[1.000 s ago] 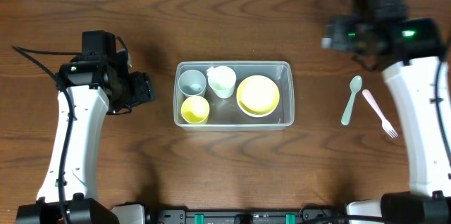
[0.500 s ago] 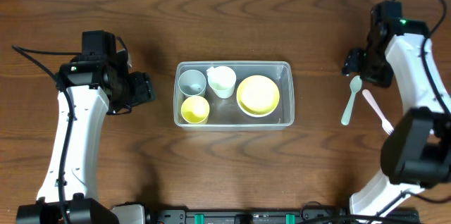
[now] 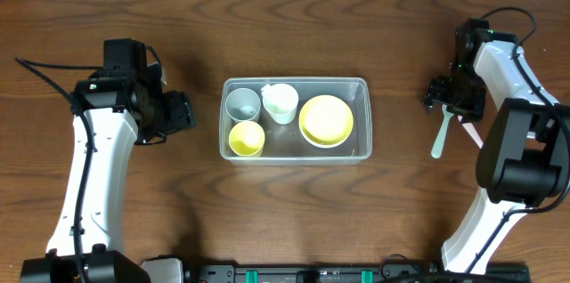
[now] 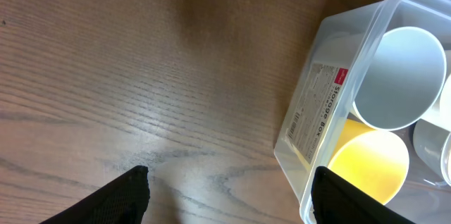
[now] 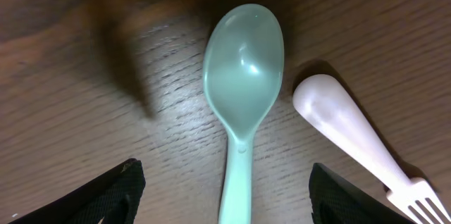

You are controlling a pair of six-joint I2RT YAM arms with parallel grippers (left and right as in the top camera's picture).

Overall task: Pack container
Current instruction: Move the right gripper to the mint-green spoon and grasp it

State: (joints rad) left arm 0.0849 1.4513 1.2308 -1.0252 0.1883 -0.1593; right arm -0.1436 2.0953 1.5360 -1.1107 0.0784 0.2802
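The clear plastic container (image 3: 361, 87) stands mid-table and holds a grey cup (image 3: 241, 103), a white cup (image 3: 280, 102), a yellow cup (image 3: 247, 138) and a yellow bowl (image 3: 326, 120). Its corner shows in the left wrist view (image 4: 317, 132). My left gripper (image 3: 183, 112) is open and empty just left of the container; its fingers (image 4: 229, 199) hover over bare wood. My right gripper (image 3: 450, 105) is open, low over a mint-green spoon (image 5: 242, 83), its fingers straddling the handle. A pink fork (image 5: 352, 136) lies right beside the spoon.
In the overhead view the spoon (image 3: 439, 139) and the fork (image 3: 481, 145) lie on the wood at the right, well apart from the container. A white label (image 4: 316, 111) is on the container's end wall.
My right arm has swung down from the far right corner to just above the spoon's bowl end. The left arm and the container's contents have not moved.
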